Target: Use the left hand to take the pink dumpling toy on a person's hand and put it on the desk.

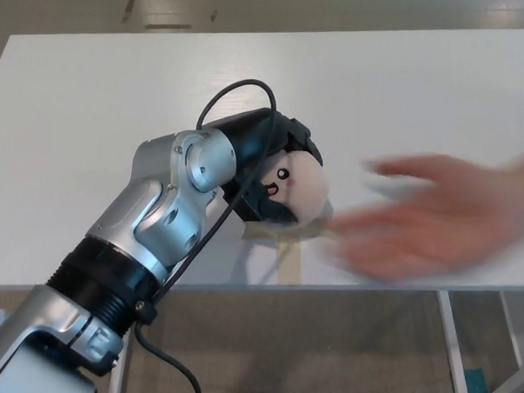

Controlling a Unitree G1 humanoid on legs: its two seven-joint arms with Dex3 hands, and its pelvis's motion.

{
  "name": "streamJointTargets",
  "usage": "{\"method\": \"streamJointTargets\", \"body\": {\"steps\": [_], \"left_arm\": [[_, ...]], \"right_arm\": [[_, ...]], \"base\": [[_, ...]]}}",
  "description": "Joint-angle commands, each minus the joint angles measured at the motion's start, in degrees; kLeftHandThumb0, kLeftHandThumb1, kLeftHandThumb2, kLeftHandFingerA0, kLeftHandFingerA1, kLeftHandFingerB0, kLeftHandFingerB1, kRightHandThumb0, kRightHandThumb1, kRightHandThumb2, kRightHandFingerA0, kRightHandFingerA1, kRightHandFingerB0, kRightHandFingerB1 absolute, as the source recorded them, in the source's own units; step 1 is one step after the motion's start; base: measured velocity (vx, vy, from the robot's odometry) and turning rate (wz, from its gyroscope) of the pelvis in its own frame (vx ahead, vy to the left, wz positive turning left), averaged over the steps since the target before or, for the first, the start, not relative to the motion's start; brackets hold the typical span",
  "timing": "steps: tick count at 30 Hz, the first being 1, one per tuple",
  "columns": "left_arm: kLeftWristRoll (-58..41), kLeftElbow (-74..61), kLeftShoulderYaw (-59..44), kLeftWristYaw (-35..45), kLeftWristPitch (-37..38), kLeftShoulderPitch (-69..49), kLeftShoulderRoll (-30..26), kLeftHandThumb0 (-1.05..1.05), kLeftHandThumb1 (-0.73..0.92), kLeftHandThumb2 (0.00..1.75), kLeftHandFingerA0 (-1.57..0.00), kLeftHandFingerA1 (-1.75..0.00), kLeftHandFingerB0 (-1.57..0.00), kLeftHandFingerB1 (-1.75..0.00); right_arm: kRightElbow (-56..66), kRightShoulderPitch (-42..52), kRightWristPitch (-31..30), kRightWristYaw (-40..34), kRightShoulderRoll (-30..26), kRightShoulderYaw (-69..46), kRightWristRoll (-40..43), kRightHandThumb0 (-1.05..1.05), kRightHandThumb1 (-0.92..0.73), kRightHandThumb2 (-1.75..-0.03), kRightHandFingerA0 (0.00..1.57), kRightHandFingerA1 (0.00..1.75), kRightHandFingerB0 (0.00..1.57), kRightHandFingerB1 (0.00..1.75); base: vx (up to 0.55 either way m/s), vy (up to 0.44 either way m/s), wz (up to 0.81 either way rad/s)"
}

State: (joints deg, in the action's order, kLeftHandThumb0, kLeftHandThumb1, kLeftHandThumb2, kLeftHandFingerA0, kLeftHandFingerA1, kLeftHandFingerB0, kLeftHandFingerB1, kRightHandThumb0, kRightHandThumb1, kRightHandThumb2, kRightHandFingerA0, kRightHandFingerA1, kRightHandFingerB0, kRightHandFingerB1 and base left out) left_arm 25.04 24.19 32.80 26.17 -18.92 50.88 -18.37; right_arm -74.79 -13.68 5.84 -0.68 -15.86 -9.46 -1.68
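Person's hand (428, 214) motion-blurred, outline unclear

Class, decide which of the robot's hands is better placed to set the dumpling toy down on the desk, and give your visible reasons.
Left. The left hand already grips the pink dumpling toy just above the white desk, clear of the person's blurred hand. The right hand is not in view.
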Motion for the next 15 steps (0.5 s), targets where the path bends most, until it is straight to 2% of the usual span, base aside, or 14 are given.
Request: {"method": "streamJointTargets", "body": {"steps": [1, 2, 3, 4, 5, 9, 10, 11, 12, 13, 14, 15], "left_arm": [[2.07, -1.22, -0.87, -2.02, 1.52, -1.21, 1.01, -0.29, 0.79, 0.64, -0.92, -1.04, -0.74, -0.47], [2.14, -1.28, -1.10, -2.14, 1.78, -1.14, 1.24, -0.29, 0.79, 0.64, -0.92, -1.04, -0.74, -0.47], [2.20, -1.29, -1.30, -2.24, 2.06, -1.13, 1.34, -0.28, 0.79, 0.64, -0.89, -1.14, -0.76, -0.48], [2.24, -1.27, -1.42, -2.30, 2.24, -1.13, 1.39, -0.28, 0.79, 0.64, -0.89, -1.14, -0.76, -0.48], [2.41, -1.35, -1.53, -2.47, 2.44, -1.30, 1.52, -0.28, 0.79, 0.64, -0.86, -1.21, -0.76, -0.48], [2.90, -2.03, -1.76, -2.64, 3.02, -2.02, 1.59, -0.29, 0.79, 0.64, -0.86, -1.21, -0.76, -0.48], [2.95, -2.13, -1.91, -2.64, 3.15, -2.07, 1.57, -0.29, 0.79, 0.64, -0.90, -1.11, -0.73, -0.47], [2.98, -2.17, -1.99, -2.63, 3.21, -2.09, 1.55, -0.29, 0.79, 0.64, -0.90, -1.11, -0.73, -0.47], [3.03, -2.27, -2.21, -2.57, 3.41, -2.02, 1.51, -0.27, 0.79, 0.64, -0.83, -1.27, -0.82, -0.52], [3.05, -2.31, -2.31, -2.53, 3.49, -1.95, 1.49, -0.27, 0.79, 0.64, -0.83, -1.27, -0.82, -0.52], [3.06, -2.30, -2.48, -2.47, 3.58, -1.64, 1.49, -0.29, 0.77, 0.65, -0.79, -1.38, -0.85, -0.55], [3.06, -2.30, -2.48, -2.47, 3.58, -1.64, 1.49, -0.29, 0.77, 0.65, -0.79, -1.38, -0.85, -0.55]], "right_arm": [[-0.15, 0.35, -0.67, 0.41, -0.30, -0.15, 0.12, -0.30, -0.66, -0.60, 0.54, 0.43, 0.45, 0.40], [-0.12, 0.37, -0.62, 0.38, -0.38, -0.18, 0.13, -0.30, -0.66, -0.60, 0.54, 0.43, 0.45, 0.40], [-0.11, 0.30, -0.61, 0.43, -0.29, -0.15, 0.12, -0.30, -0.66, -0.60, 0.53, 0.43, 0.45, 0.40], [-0.11, 0.24, -0.61, 0.47, -0.20, -0.13, 0.12, -0.30, -0.66, -0.60, 0.53, 0.43, 0.45, 0.40], [-0.07, 0.26, -0.61, 0.67, -0.09, -0.18, 0.21, -0.30, -0.66, -0.60, 0.53, 0.43, 0.45, 0.40], [-0.04, 0.42, -0.60, 1.16, -0.21, -0.22, 0.29, -0.30, -0.66, -0.60, 0.51, 0.42, 0.45, 0.40], [-0.04, 0.43, -0.64, 1.27, -0.24, -0.23, 0.29, -0.30, -0.66, -0.59, 0.52, 0.42, 0.46, 0.39], [-0.04, 0.43, -0.67, 1.34, -0.25, -0.26, 0.32, -0.30, -0.66, -0.59, 0.52, 0.42, 0.46, 0.39], [-0.04, 0.46, -0.74, 1.32, -0.21, -0.31, 0.36, -0.30, -0.66, -0.59, 0.52, 0.42, 0.46, 0.39], [-0.05, 0.48, -0.76, 1.27, -0.17, -0.32, 0.37, -0.30, -0.66, -0.59, 0.52, 0.42, 0.46, 0.39], [-0.06, 0.45, -0.78, 1.25, -0.15, -0.39, 0.42, -0.30, -0.66, -0.59, 0.52, 0.42, 0.46, 0.39], [-0.06, 0.45, -0.78, 1.25, -0.15, -0.39, 0.42, -0.30, -0.66, -0.59, 0.52, 0.42, 0.46, 0.39]], "base": [[0.00, 0.000, 0.00], [0.00, 0.000, 0.00], [0.00, 0.000, 0.00], [0.00, 0.000, 0.00], [0.00, 0.000, 0.00], [0.00, 0.000, 0.00], [0.00, 0.000, 0.00], [0.00, 0.000, 0.00], [0.00, 0.000, 0.00], [0.00, 0.000, 0.00], [0.00, 0.000, 0.00], [0.00, 0.000, 0.00]]}}
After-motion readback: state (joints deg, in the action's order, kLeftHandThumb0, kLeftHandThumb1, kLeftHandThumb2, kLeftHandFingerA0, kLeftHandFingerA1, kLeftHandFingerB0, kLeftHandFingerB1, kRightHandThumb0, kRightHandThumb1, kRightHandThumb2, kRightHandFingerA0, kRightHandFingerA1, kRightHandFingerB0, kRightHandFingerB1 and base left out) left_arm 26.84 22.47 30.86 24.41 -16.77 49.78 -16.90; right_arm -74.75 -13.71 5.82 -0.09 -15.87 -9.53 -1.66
